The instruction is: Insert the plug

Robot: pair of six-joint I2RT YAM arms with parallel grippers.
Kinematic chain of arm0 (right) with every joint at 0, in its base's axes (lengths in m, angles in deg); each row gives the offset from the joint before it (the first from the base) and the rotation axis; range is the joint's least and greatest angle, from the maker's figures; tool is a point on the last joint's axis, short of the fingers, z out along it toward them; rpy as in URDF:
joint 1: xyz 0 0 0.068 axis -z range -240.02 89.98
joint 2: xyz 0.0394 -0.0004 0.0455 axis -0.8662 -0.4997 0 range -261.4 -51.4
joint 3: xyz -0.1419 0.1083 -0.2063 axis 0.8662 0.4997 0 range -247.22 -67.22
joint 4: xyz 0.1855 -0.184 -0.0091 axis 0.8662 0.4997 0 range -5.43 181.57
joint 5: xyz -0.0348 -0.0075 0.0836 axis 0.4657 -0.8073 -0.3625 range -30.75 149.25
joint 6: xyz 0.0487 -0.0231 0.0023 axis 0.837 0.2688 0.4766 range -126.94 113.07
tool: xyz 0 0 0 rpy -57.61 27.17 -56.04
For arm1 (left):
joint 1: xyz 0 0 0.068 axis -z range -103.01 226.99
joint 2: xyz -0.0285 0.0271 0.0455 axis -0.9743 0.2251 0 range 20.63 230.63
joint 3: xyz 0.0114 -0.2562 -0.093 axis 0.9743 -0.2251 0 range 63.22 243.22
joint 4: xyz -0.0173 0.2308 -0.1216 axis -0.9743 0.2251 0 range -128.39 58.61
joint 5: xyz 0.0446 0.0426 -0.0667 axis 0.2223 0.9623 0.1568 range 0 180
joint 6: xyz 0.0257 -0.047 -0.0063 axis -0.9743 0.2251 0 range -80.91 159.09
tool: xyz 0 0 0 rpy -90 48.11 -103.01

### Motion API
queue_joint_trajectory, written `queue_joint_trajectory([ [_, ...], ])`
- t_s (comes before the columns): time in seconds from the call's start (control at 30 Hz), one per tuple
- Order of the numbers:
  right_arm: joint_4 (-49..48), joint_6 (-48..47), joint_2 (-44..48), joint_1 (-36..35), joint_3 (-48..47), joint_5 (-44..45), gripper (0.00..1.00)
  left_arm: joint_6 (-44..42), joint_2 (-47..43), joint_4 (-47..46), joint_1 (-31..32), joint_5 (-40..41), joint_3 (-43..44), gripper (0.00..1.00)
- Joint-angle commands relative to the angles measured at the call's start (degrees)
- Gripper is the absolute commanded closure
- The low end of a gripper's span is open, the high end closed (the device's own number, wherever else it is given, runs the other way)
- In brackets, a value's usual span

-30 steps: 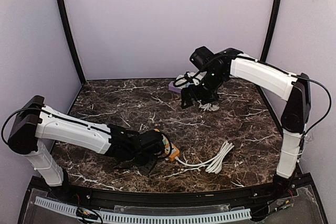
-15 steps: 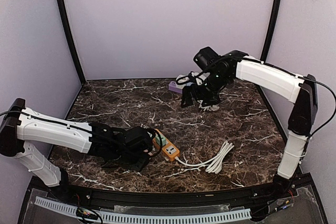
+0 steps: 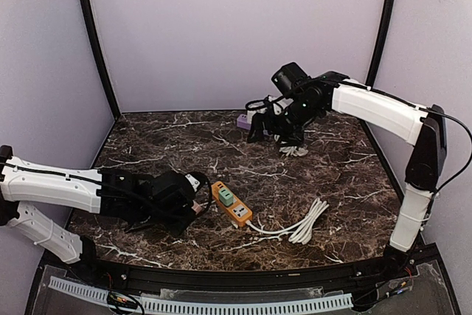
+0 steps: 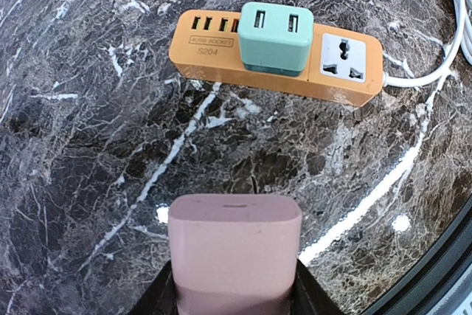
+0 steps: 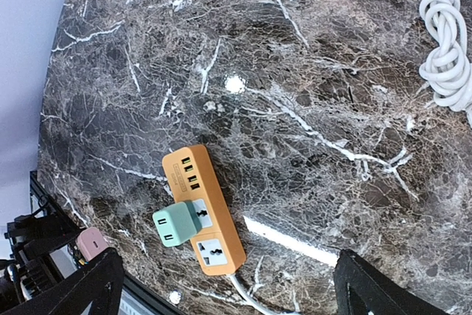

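Observation:
An orange power strip (image 3: 231, 204) lies front centre on the marble table, with a green USB adapter (image 3: 226, 196) plugged into one socket; the other socket is bare. Both show in the left wrist view, the strip (image 4: 199, 53) and adapter (image 4: 274, 38), and in the right wrist view, the strip (image 5: 193, 182) and adapter (image 5: 175, 224). My left gripper (image 3: 193, 201) is shut on a pink plug (image 4: 234, 252), held just left of the strip and apart from it. My right gripper (image 3: 267, 127) is open and empty, high over the back of the table.
The strip's white cable (image 3: 299, 225) loops to the front right. A purple power strip (image 3: 242, 119) and a coiled white cable (image 3: 295, 150) lie at the back under the right arm. The black front rail (image 3: 221, 278) is close in front of the left gripper.
My left arm has drawn back to the left with the pink plug, uncovering the orange strip and green adapter. My right arm has shifted slightly up and back.

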Motion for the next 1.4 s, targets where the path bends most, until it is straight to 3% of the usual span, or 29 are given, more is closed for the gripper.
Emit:
queue_joint_trajectory([
  [0.0,-4.22,2.41,2.06,0.21,0.5,-3.16,0.01,-6.13,-3.01,1.03,-1.87,3.02,-1.06,0.99],
  [0.2,-7.94,2.63,2.85,-0.24,0.77,-7.55,0.01,-12.4,-7.77,-3.86,-4.88,1.71,-2.98,0.99],
  [0.4,-9.73,2.54,3.7,-0.78,1.16,-10.97,0.01,-19.73,-15.18,-16.13,-6.16,-0.17,-8.55,0.99],
  [1.0,-13.66,0.92,1.79,-7.31,-0.22,-19.43,0.01,-33.17,-29.68,-32.43,-7.71,-9.45,-20.27,0.99],
  [1.37,-12.72,2.16,-2.86,-12.96,-2.85,-20.45,0.02,-36.68,-28.91,-36.83,-8.98,-14.62,-21.9,0.99],
])
